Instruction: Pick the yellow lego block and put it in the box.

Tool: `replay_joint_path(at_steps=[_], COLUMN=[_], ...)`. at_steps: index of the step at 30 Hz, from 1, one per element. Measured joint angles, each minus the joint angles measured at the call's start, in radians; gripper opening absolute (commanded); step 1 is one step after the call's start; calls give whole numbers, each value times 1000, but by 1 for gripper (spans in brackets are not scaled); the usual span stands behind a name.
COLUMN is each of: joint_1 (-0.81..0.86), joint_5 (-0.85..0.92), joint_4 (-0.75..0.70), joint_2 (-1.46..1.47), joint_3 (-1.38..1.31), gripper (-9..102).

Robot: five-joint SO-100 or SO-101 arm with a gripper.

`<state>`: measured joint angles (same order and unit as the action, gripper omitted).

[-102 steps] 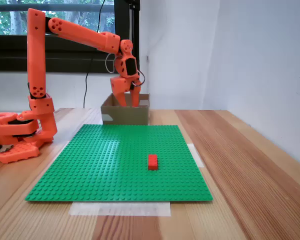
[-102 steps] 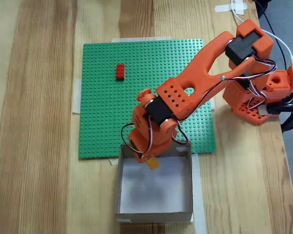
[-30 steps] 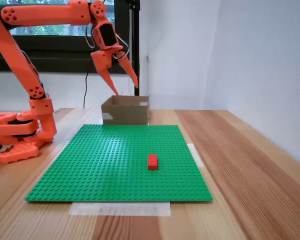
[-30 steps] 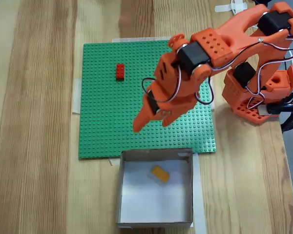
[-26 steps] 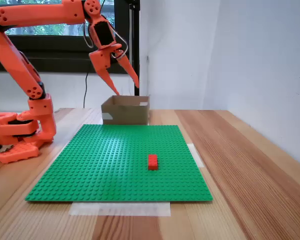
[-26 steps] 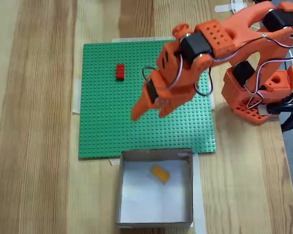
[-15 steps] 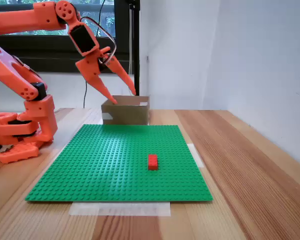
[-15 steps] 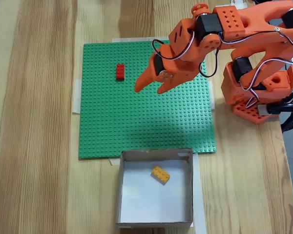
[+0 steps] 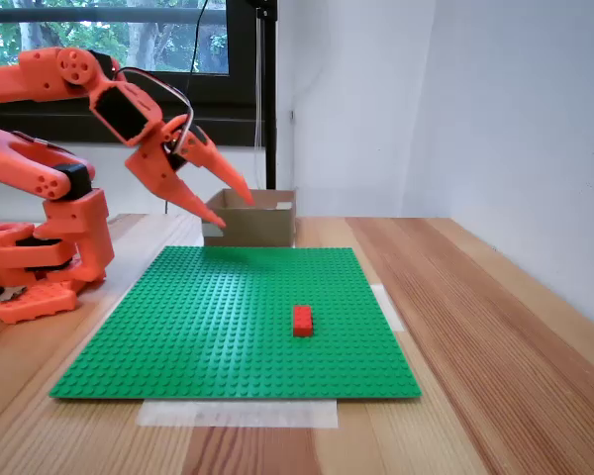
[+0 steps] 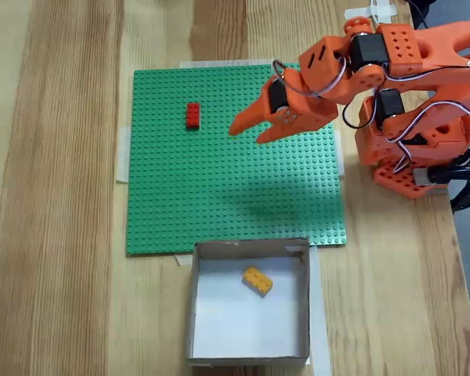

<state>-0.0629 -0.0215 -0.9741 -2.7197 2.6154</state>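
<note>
The green studded baseplate [image 10: 219,180] covers the table's middle. From above, the cardboard box [image 10: 307,301] at its six o'clock edge shows the yellow lego block [image 10: 257,280] lying on its floor; in the side-on fixed view the box wall [image 9: 257,226] hides that brick. The orange gripper [image 10: 247,132] hangs above the baseplate, jaws spread and holding nothing. A red brick [image 10: 193,115] sits at its nine o'clock.

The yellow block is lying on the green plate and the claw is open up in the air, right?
Not quite. The yellow block lies inside the box, not on the green plate; the fixed view from above shows it. The claw is open in the air.
</note>
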Motion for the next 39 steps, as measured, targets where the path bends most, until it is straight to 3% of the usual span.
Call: replay_joint_path(at_steps=[15, 39], joint_1=[20, -32], joint_5=[-3, 2], joint_4=[89, 26], joint_2=[-382, -540], joint_3=[348, 522], gripper=[16, 9])
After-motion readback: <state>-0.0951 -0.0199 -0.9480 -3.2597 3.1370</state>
